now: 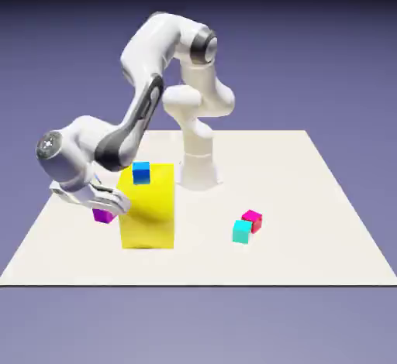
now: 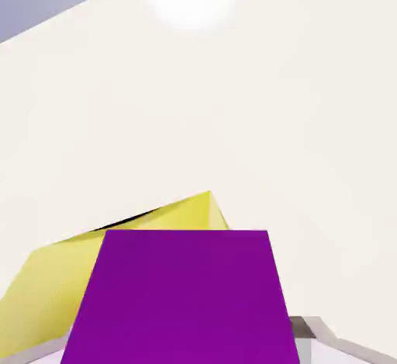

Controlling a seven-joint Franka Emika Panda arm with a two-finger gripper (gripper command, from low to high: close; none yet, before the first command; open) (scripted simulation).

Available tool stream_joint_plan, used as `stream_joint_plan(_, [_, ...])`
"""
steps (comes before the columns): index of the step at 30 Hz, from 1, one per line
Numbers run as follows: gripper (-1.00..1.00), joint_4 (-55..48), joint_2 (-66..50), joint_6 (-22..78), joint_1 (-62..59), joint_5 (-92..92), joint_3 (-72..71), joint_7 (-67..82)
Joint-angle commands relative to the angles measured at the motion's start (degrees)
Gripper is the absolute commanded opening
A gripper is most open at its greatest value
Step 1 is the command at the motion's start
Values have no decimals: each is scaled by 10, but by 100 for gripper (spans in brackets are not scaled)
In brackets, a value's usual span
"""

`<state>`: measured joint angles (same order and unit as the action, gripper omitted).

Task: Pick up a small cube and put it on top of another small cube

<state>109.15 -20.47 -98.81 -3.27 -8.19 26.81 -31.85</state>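
Note:
The small cube (image 1: 101, 216) is magenta-purple and sits just off the left side of the big yellow block (image 1: 151, 219) in the exterior view. My gripper (image 1: 109, 207) reaches down over it from the left and is shut on it. In the hand view the small cube (image 2: 182, 297) fills the lower middle between my fingers, and only a grey fingertip (image 2: 308, 329) shows at the lower right. The yellow block (image 2: 178, 215) lies right behind the cube there. I cannot tell whether the cube rests on the table or hangs just above it.
A small blue cube (image 1: 140, 173) sits on top of the yellow block. A cyan cube (image 1: 242, 231) and a redder pink cube (image 1: 253, 220) touch each other on the white table (image 1: 310, 200) to the exterior view's right. The robot's base (image 1: 198, 169) stands behind the block.

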Motion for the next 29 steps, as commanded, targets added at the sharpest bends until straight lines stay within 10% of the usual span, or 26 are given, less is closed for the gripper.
stream_joint_plan(1, [-100,7,21,9,-2,13,-10,-8])
stream_joint_plan(14, [-100,102,265,126,-10,120,-90,-96])
stream_joint_plan(21, [-100,208,272,27,-12,125,-87,-100])
stream_joint_plan(22, [100,208,272,27,-12,125,-87,-100])
stream_joint_plan(29, [100,102,265,126,-10,120,-90,-96])
